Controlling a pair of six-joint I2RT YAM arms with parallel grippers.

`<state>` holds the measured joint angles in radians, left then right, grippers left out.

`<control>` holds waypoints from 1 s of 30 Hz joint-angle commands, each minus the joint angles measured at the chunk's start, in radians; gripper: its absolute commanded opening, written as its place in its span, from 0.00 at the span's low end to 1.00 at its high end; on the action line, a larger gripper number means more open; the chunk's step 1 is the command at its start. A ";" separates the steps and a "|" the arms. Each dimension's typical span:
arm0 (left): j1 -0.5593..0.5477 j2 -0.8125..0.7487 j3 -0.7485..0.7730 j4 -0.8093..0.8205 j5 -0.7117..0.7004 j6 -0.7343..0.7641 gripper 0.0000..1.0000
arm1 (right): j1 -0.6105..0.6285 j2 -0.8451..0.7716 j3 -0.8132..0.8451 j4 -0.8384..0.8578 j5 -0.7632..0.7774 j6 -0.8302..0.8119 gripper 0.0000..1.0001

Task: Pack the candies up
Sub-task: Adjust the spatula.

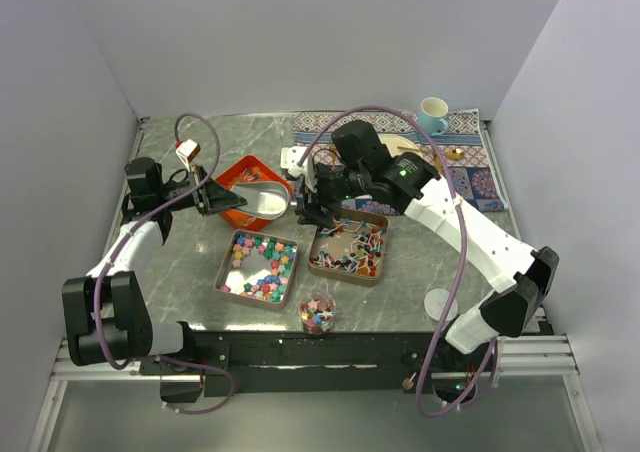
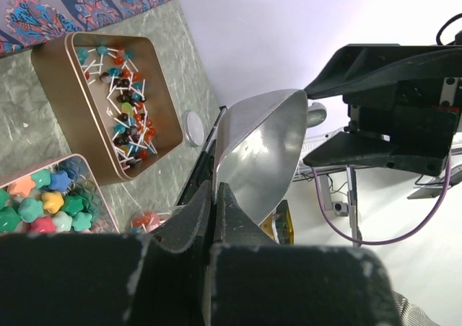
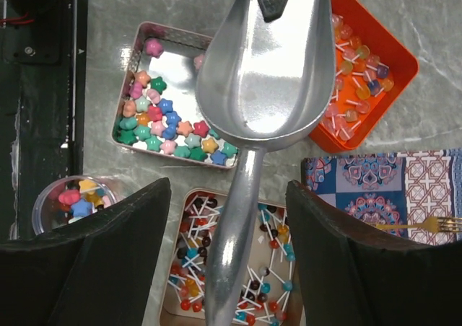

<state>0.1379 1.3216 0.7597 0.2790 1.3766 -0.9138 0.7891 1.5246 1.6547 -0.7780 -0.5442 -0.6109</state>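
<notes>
A silver metal scoop (image 1: 266,201) hangs empty in the air over the table between my two grippers. My left gripper (image 1: 222,200) is shut on the rim of the scoop's bowl (image 2: 261,149), its fingertips pinched together in the left wrist view (image 2: 215,190). My right gripper (image 1: 305,205) is open; the scoop's handle (image 3: 242,225) passes between its spread fingers (image 3: 108,254) without touching them. Star-shaped candies (image 1: 260,264) fill a silver tin. Lollipop candies (image 3: 216,268) lie in a brown tin (image 1: 379,272). More wrapped candies lie in an orange tray (image 3: 375,66). A small clear cup (image 1: 317,312) holds a few candies.
A patterned mat (image 1: 478,177) at the back right carries a blue mug (image 1: 433,115), a plate and a fork (image 3: 426,225). A white round lid (image 1: 440,303) lies near the front edge at the right. Walls close in the table at the back and sides.
</notes>
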 commanded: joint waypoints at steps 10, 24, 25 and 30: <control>0.005 -0.024 0.043 0.026 0.044 -0.007 0.01 | -0.013 0.055 0.019 0.022 0.039 0.016 0.61; 0.015 -0.036 0.032 0.020 0.035 -0.007 0.01 | -0.011 0.083 0.031 0.013 0.056 0.000 0.22; 0.015 -0.036 0.030 0.020 0.036 -0.007 0.01 | -0.013 0.083 0.036 0.011 0.056 0.000 0.10; 0.023 -0.027 0.052 -0.104 -0.052 0.075 0.02 | -0.011 0.077 0.057 0.008 0.052 0.010 0.00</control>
<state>0.1520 1.3190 0.7677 0.2382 1.3560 -0.9104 0.7727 1.6051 1.6581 -0.7483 -0.4534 -0.6067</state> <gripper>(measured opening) 0.034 0.308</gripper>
